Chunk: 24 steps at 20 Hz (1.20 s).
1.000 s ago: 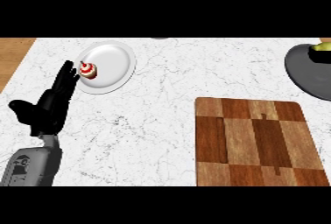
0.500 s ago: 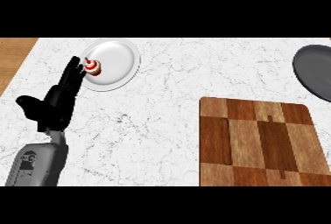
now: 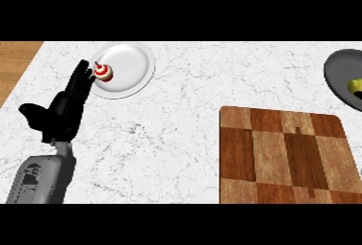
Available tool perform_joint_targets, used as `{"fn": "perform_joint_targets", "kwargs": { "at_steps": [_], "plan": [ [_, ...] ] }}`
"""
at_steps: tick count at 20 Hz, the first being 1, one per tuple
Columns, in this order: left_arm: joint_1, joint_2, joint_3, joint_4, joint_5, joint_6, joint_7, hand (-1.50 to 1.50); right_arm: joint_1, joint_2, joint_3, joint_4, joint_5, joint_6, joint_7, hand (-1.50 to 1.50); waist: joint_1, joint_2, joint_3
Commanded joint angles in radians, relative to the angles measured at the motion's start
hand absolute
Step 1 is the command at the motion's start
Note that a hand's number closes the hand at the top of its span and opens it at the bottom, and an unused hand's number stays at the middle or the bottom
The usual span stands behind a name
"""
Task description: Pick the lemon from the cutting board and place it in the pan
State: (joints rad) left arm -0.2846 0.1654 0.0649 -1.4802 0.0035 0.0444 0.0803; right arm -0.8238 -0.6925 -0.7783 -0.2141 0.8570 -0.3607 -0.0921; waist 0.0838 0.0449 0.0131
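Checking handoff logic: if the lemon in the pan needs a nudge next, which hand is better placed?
Right, though it is mostly out of view. The lemon lies in the pan at far right; the left hand rests open far left.

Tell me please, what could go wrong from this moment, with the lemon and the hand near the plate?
1. The lemon lies in the pan right at the view's right edge, mostly cut off, so checking that it has settled is hard.
2. The left hand, open, has its fingertips at the rim of the white plate, close to the red-and-white item; a small move might nudge either.
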Motion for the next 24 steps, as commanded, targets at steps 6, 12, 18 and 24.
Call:
{"fn": "perform_joint_targets", "kwargs": {
  "at_steps": [6,12,18,24],
  "plan": [
    [-0.001,-0.01,0.003,0.008,-0.002,0.012,0.002,0.0,0.038,0.007,-0.109,-0.004,-0.121,0.018,-0.201,-1.5,-0.009,-0.003,0.0],
    [0.039,0.03,0.045,0.009,0.03,-0.024,-0.015,0.0,0.069,0.027,-0.253,-0.035,-0.288,0.043,-0.386,-1.5,-0.038,-0.02,-0.004],
    [0.059,0.021,0.039,-0.018,0.018,-0.004,0.025,0.0,0.163,0.009,-0.303,-0.012,-0.394,0.297,-0.514,-1.5,-0.071,-0.04,-0.01],
    [0.049,0.053,0.079,0.031,0.014,-0.007,0.0,0.0,0.258,0.012,-0.247,-0.125,-0.45,0.476,-0.532,-1.5,-0.105,-0.053,-0.015]
  ]
}}
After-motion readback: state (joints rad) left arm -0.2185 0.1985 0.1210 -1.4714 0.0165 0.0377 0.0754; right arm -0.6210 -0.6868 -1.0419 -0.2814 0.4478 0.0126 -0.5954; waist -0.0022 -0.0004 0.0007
